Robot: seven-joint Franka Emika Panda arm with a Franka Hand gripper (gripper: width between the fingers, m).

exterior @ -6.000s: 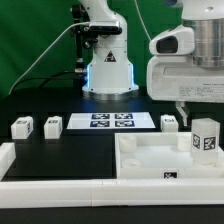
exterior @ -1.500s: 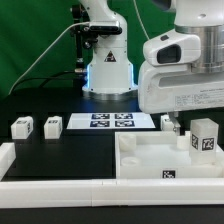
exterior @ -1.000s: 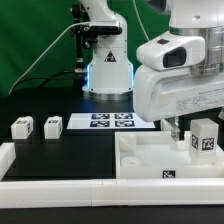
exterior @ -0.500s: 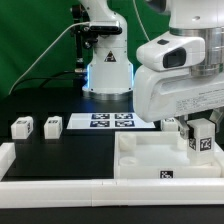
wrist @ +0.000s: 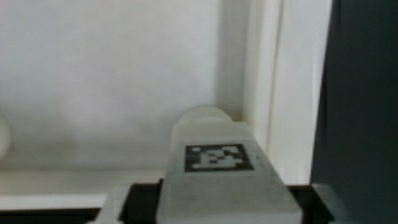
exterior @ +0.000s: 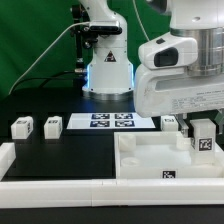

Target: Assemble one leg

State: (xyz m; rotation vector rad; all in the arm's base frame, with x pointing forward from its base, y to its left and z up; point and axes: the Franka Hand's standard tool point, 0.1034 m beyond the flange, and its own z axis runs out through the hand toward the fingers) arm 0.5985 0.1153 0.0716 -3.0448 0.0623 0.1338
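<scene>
Lowered, gripper [exterior: 203, 132] clasps the upright leg [exterior: 205, 141].

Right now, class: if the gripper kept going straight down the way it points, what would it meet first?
The gripper points down over the upright leg, its fingers apparently either side. It would likely meet the tabletop piece the leg stands on, though depth is unclear.

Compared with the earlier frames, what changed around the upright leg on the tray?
The gripper came down over the standing leg; its fingers now flank the block, though a firm grip cannot be confirmed. The leg itself has not visibly moved. The two legs at the exterior view's left and the marker board stayed put.
</scene>
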